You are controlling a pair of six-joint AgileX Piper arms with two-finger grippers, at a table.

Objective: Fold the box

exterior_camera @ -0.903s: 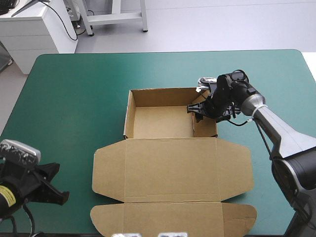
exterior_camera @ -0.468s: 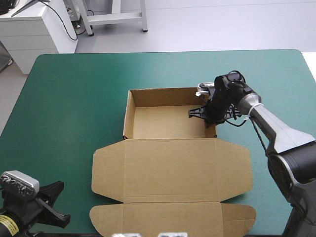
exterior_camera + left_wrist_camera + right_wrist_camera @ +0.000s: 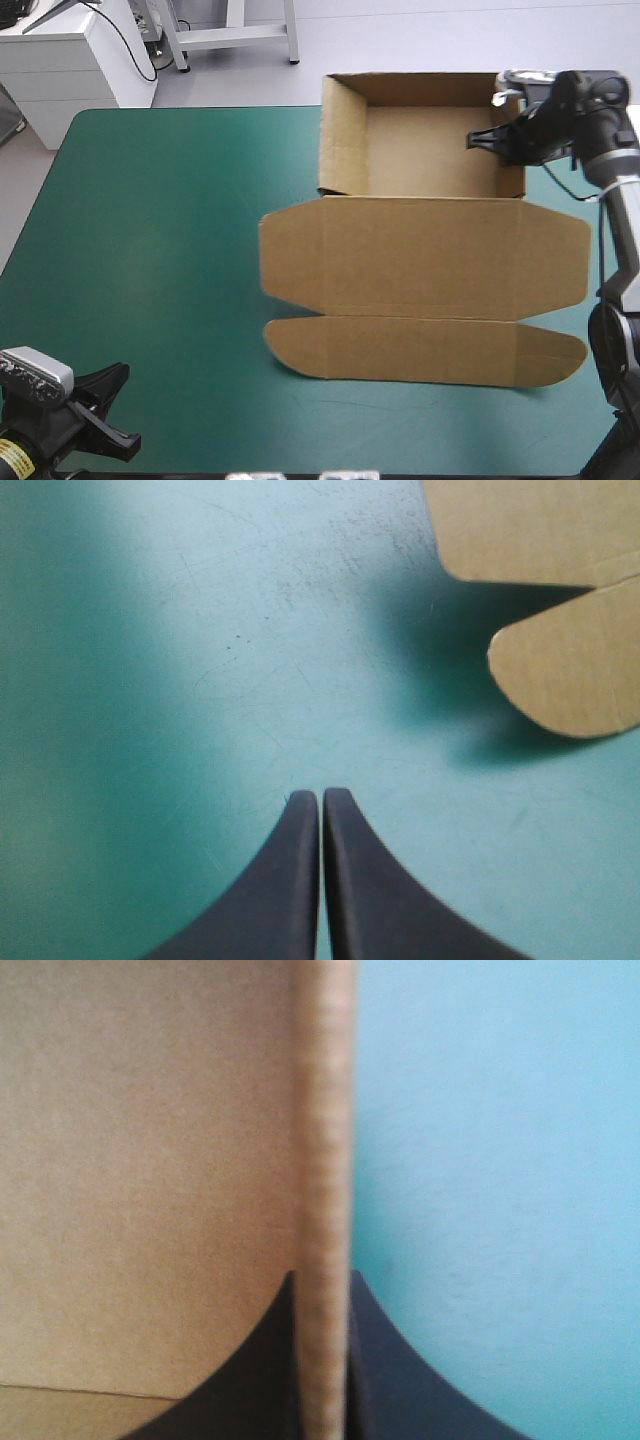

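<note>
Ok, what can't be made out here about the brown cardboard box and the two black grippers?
- Right wrist view: only one blurred wall of the brown cardboard box shows, clamped in the right gripper.
- Left wrist view: only the lid's rounded flap corners show ahead of the shut left gripper.
- High view: the box's own floor hides its underside, so whether it rests on the teal-green table cover is unclear.

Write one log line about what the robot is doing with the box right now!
box: open tray, lid flat | right gripper: shut on the box's side wall | left gripper: shut, empty, over teal-green cover
</note>
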